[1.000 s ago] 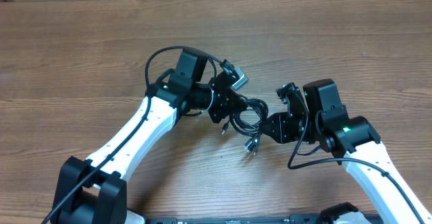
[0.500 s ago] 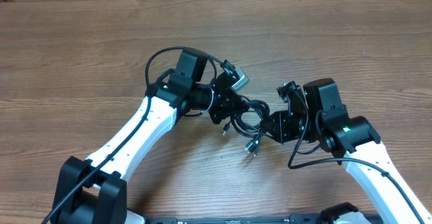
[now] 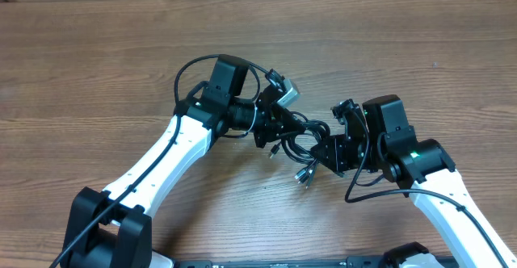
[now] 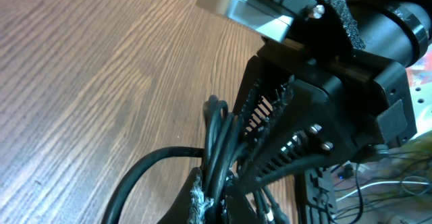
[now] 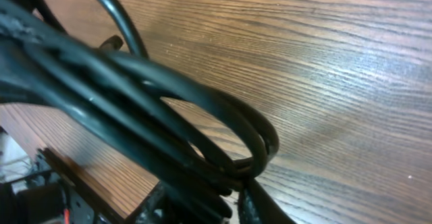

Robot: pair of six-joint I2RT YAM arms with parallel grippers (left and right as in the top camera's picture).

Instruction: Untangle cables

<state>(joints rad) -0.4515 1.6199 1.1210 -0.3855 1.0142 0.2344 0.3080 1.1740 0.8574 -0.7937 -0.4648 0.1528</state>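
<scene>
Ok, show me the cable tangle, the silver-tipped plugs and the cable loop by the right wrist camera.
cable tangle (image 3: 304, 131), overhead view, middle of the coils.
silver-tipped plugs (image 3: 303, 176), overhead view, metal tips below the tangle.
cable loop (image 5: 268, 140), right wrist view, outer bend.

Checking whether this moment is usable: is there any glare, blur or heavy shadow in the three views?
Overhead: evenly lit and sharp, with soft shadows only; the cables read clearly. Left wrist: the table grain is crisp with a mild sheen, and the close cable strands are slightly soft. Right wrist: the cables fill the foreground, blurred, with bright glare on the wood at right.
</scene>
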